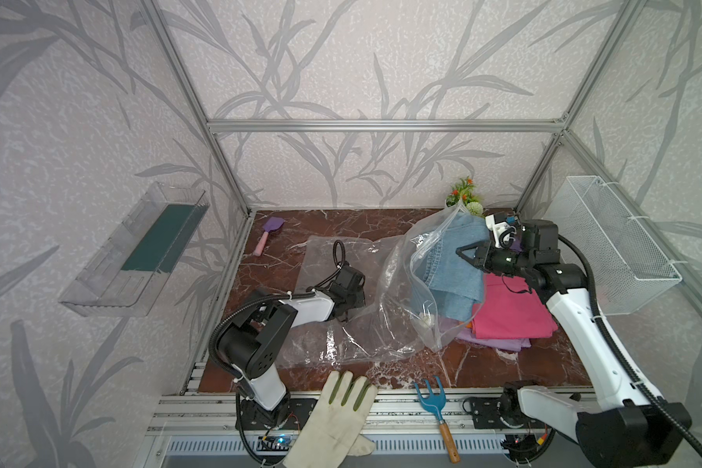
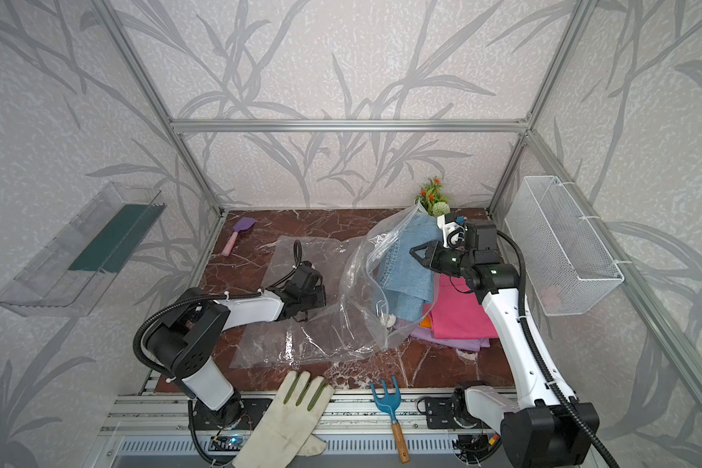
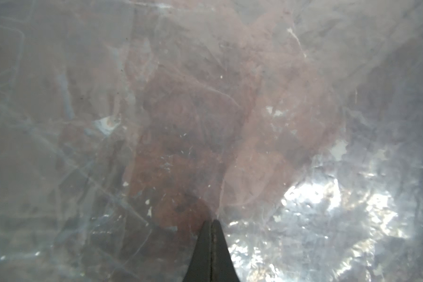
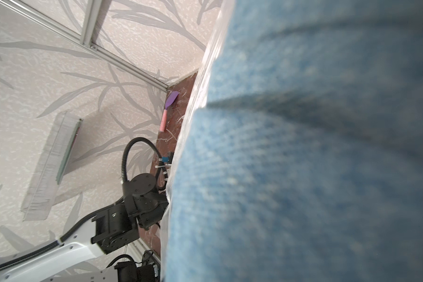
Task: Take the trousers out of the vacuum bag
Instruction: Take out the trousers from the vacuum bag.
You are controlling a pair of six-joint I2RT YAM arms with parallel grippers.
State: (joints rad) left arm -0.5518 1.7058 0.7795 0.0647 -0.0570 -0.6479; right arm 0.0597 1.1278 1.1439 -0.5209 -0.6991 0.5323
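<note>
The right tool [image 1: 459, 251] is clamped on a fold of the denim trousers [image 1: 446, 267]. They are raised and hang half inside the lifted mouth of the vacuum bag [image 1: 341, 259]. The bag's long axis runs across the desk [image 1: 503, 364], with its mouth facing the right side. Just beside it, the pink trousers [image 1: 511, 312] lie flat on the lilac trousers [image 1: 499, 342], with a sliver of the orange trousers [image 1: 469, 324] between them. The left tool [image 3: 211, 221] has its jaws together, tips down on the bag's flat end.
</note>
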